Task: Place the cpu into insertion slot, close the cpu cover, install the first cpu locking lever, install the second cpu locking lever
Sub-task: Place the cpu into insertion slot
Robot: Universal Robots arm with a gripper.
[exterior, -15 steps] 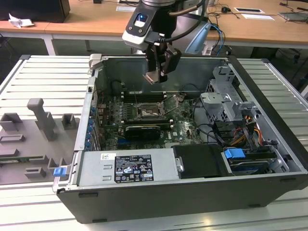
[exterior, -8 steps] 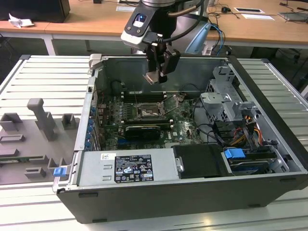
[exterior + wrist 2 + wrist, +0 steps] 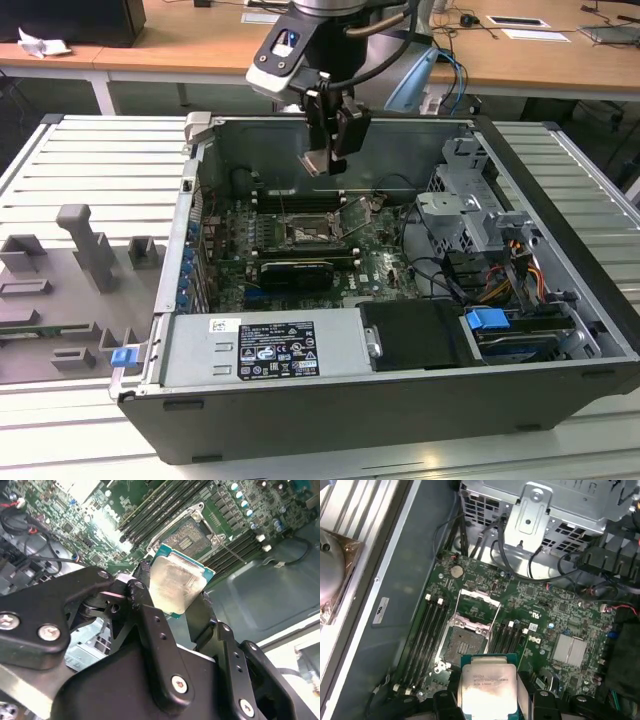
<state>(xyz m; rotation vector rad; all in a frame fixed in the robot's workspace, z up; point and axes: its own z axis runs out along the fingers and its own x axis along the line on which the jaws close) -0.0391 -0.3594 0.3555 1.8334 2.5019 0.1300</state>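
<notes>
The arm's gripper (image 3: 325,160) hung over the far half of the open computer case (image 3: 300,420), above the green motherboard (image 3: 385,262). Its black fingers (image 3: 145,605) were clamped on two opposite edges of the cpu (image 3: 318,160), so the end effector was wide open and carrying the chip. In the exterior view the cpu sat tilted, up in the air and well apart from the board.

In both wrist views the cpu (image 3: 175,582) (image 3: 487,687) showed its pale metal top w/ a thin green rim, gripped between the fingers (image 3: 540,702).

The insertion slot (image 3: 305,232) lay on the board below the gripper, nearer the camera in the exterior view, approx. mid-case. In the first wrist view the slot (image 3: 462,641) was bare w/ no chip in it, and the cpu cover (image 3: 479,605) stood swung open on the side of the slot away from the chip. The second wrist view showed the slot (image 3: 189,537) just past the cpu's edge, not touching it.

Long narrow memory slots (image 3: 431,625) ran along both sides of the socket. A round coin battery (image 3: 456,571) sat on the board beyond the cover. A long black card (image 3: 292,272) lay just near of the slot. A grey power supply box (image 3: 265,348) filled the case's near edge. A metal drive cage (image 3: 465,195) stood at the exterior view's right. Outside the case, at the exterior view's left, grey fixture blocks (image 3: 85,245) rested on the slatted table (image 3: 110,160).
</notes>
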